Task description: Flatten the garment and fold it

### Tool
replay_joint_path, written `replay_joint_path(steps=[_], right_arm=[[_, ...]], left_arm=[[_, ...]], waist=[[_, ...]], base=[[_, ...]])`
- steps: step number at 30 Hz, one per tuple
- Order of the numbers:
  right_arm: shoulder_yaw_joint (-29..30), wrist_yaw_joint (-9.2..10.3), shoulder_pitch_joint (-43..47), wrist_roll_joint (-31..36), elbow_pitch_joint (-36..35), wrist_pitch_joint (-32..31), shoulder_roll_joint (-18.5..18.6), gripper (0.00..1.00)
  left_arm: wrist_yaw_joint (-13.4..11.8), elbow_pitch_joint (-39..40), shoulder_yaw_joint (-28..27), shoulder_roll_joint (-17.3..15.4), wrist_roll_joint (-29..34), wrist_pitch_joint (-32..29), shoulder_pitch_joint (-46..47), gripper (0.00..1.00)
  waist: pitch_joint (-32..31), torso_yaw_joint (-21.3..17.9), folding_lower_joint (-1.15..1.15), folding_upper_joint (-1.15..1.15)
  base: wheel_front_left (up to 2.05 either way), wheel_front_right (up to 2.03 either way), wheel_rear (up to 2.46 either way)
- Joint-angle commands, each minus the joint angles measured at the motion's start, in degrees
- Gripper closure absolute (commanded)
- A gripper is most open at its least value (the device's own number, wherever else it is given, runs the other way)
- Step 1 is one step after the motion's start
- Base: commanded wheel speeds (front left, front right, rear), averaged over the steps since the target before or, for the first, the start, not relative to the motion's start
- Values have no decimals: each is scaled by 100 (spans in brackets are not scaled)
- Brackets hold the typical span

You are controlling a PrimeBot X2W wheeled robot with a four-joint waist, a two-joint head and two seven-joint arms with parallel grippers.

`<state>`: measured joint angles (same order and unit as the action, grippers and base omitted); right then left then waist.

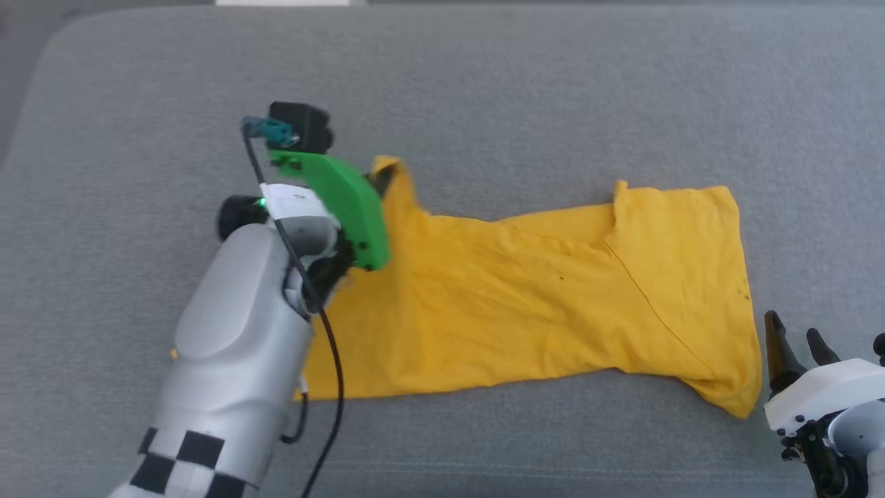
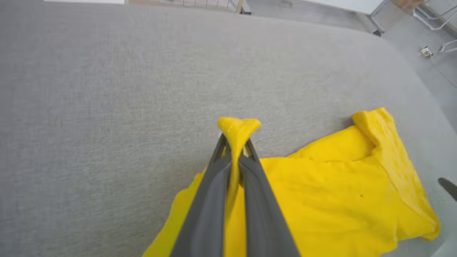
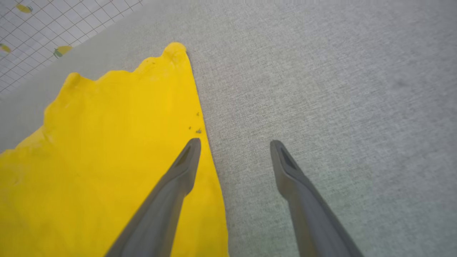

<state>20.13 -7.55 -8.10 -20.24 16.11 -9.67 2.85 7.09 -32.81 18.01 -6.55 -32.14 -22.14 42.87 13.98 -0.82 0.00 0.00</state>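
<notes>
Left fingers (image 2: 210,200) pinch the yellow garment (image 2: 321,200); right fingers (image 3: 171,192) stand apart.

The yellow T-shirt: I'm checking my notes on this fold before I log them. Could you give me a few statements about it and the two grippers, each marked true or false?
1. The left gripper is shut on a bunched corner of the garment. True.
2. The right gripper grips the garment too. False: its jaws stand open with nothing between them, and one finger is over the cloth's edge.
3. The garment's cartoon print faces up. False: only plain yellow shows, with a few small dark specks.
4. The garment lies on a grey fabric surface. True.
</notes>
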Motion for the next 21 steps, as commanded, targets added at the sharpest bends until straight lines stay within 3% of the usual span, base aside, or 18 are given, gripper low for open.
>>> replay_joint_path(steps=[1, 4, 9, 15, 19, 20, 21], right_arm=[[-21, 6, 9, 43, 15, -45, 3, 0], [-38, 6, 52, 43, 32, -96, 3, 0], [-64, 6, 116, 22, 93, -127, 3, 0], [-116, 6, 138, -5, 174, -102, 3, 0], [-140, 6, 143, -14, 209, -82, 3, 0], [-144, 6, 145, -17, 214, -77, 3, 0], [-146, 6, 150, -20, 217, -73, 3, 0]], left_arm=[[37, 361, 170, -1, -393, -68, -214, 100], [38, 1175, 688, -124, -1208, -537, -665, 100], [39, 2038, 1745, -731, -2046, -1771, -1638, 100], [-2, 2082, 2371, -1233, -2203, -2742, -2319, 100], [-170, 2075, 2335, -1357, -2165, -2757, -2409, 100], [-206, 2096, 2250, -1335, -2225, -2686, -2422, 69], [-247, 2152, 2087, -1278, -2337, -2536, -2419, 0]], waist=[[-421, 403, 0, 0], [-562, 569, 0, 0], [-713, 765, 0, 0], [-776, 808, 0, 0], [-785, 784, 0, 0], [-784, 780, 0, 0], [-779, 780, 0, 0]], base=[[0, 0, 0], [0, 0, 0], [0, 0, 0], [0, 0, 0], [0, 0, 0], [0, 0, 0], [0, 0, 0]])
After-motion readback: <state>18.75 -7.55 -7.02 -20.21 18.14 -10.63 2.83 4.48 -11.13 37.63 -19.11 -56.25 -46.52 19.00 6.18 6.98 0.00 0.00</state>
